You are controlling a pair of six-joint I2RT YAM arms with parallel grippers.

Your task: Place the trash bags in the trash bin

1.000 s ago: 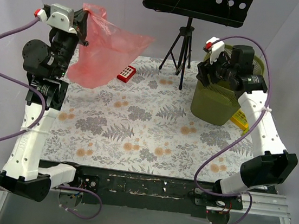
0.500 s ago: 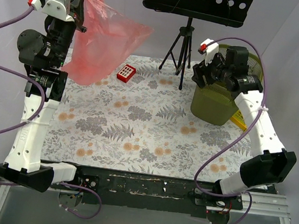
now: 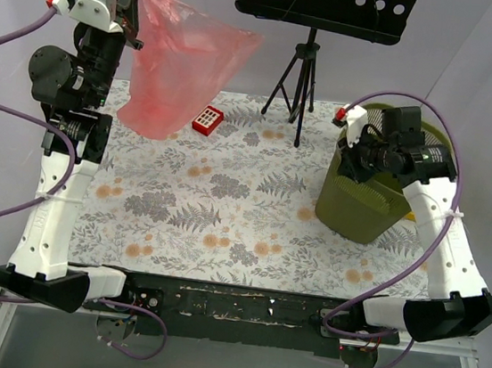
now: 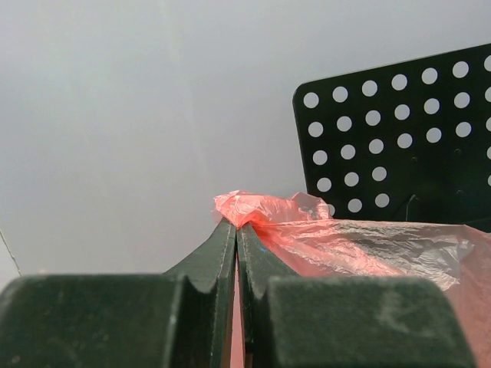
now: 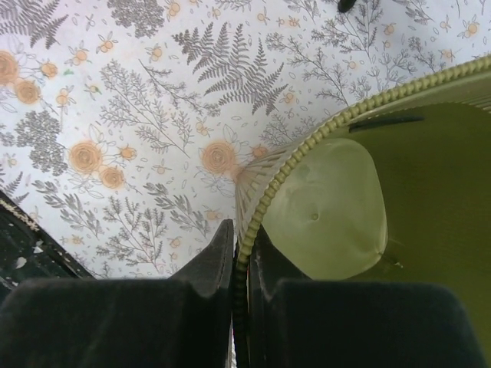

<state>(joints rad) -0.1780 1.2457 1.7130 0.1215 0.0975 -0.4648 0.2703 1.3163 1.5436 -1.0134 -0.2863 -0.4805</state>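
I see a small red box [image 3: 207, 121] a little left of centre on the floral tablecloth [image 3: 225, 208], black perforated music stand [image 3: 326, 5] on its tripod [image 3: 297, 91] behind.

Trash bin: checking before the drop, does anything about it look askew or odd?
Nothing spilled or damaged. The right end effector pinches the trash bin by its rim, one finger inside, one outside. The trash bag hangs from the left end effector, far from it.
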